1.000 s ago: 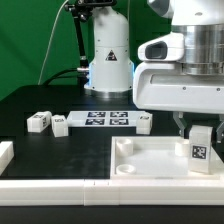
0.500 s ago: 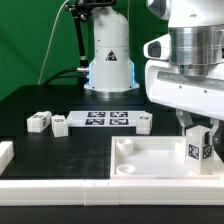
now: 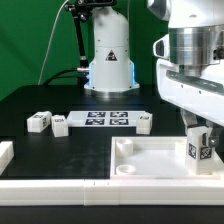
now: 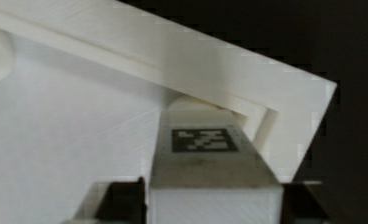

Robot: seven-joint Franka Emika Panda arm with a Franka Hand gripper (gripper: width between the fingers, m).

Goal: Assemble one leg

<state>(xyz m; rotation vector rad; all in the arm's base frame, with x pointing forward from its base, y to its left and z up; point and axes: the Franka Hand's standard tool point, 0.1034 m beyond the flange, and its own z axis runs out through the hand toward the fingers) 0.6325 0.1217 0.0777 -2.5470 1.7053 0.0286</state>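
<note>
My gripper (image 3: pixel 199 133) is shut on a leg (image 3: pixel 199 147), a small white block with a black-and-white tag, and holds it upright at the near right corner of the large white panel (image 3: pixel 150 160). In the wrist view the leg (image 4: pixel 207 150) sits between my dark fingers (image 4: pixel 124 200), its far end at the panel's corner (image 4: pixel 270 105). Three more legs lie on the table: one (image 3: pixel 38 122) at the exterior view's left, one (image 3: pixel 60 124) beside it, one (image 3: pixel 143 122) right of the marker board.
The marker board (image 3: pixel 105 120) lies flat on the black table behind the panel. The arm's white base (image 3: pixel 108 60) stands at the back. A white frame piece (image 3: pixel 5 155) lies at the exterior view's left edge, and a white rail (image 3: pixel 50 187) runs along the front.
My gripper has turned in place with the leg in it. The loose legs have not moved.
</note>
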